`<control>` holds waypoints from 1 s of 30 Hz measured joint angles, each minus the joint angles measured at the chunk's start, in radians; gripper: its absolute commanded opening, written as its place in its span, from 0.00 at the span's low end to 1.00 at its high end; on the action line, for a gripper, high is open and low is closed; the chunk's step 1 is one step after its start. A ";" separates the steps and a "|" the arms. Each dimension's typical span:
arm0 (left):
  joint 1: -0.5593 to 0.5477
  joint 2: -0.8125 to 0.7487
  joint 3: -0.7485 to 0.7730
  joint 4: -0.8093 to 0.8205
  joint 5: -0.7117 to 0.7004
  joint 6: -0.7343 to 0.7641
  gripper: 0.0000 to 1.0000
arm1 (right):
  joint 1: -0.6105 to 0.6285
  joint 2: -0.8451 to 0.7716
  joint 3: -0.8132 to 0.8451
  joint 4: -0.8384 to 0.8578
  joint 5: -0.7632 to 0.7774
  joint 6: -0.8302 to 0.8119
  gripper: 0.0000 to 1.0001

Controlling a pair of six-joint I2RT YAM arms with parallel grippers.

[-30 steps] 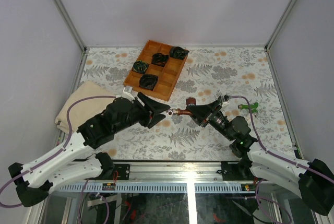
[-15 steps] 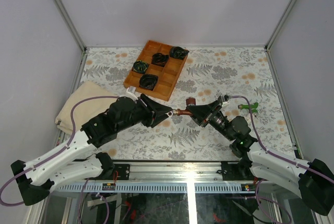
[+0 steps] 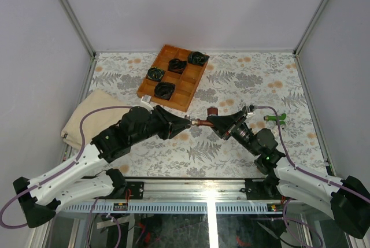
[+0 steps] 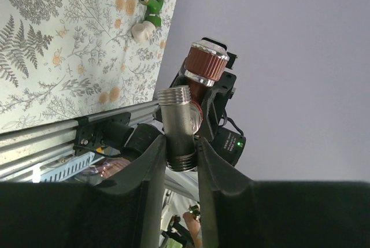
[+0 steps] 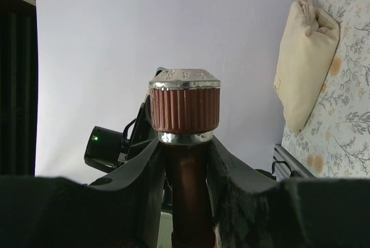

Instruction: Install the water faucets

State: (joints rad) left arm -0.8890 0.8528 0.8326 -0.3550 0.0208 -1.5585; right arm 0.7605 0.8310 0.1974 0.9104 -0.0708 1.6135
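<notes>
- Red faucet (image 3: 202, 122): you have it held level at the centre of the top view, gripped from both ends, just below the near corner of the tray (image 3: 191, 83).
- Left gripper (image 3: 188, 124): its jaws are pinched tight on the red faucet's silvery threaded end. In your left wrist view, that thread stands up between the two dark fingers (image 4: 151, 161).
- Right gripper (image 3: 211, 122): its jaws are closed on the red-brown stem, directly under the ribbed cap with its silvery rim. The cap fills the middle of your right wrist view.
- Green faucet (image 3: 276, 119): it lies on the bench (image 3: 243, 80) right of centre, beside the right arm's cable and apart from both grippers. It also shows at the top of your left wrist view.
- Tray: wooden with dividers, set at a slant at upper centre.
- Coils (image 3: 164, 90): four black-and-green bundles, each in its own tray compartment.
- Cloth (image 3: 87, 115): beige and folded, at the left edge of the bench, partly under the left arm.
- Bench: covered in a fern-and-flower print.
</notes>
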 measured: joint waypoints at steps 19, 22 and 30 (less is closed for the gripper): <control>0.006 0.000 -0.106 0.240 -0.003 0.207 0.00 | -0.007 -0.003 0.000 -0.009 0.055 0.004 0.00; 0.006 -0.007 -0.143 0.316 -0.004 0.282 0.00 | -0.008 -0.004 0.000 -0.007 0.060 0.015 0.00; 0.006 -0.014 -0.195 0.487 0.010 0.553 0.00 | -0.011 -0.004 0.000 0.004 0.071 0.054 0.00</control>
State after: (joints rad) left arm -0.8825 0.8387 0.6373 0.1322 0.0307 -1.0058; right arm 0.7498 0.8272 0.1974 0.9142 -0.0002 1.6676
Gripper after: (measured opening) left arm 0.215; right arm 0.369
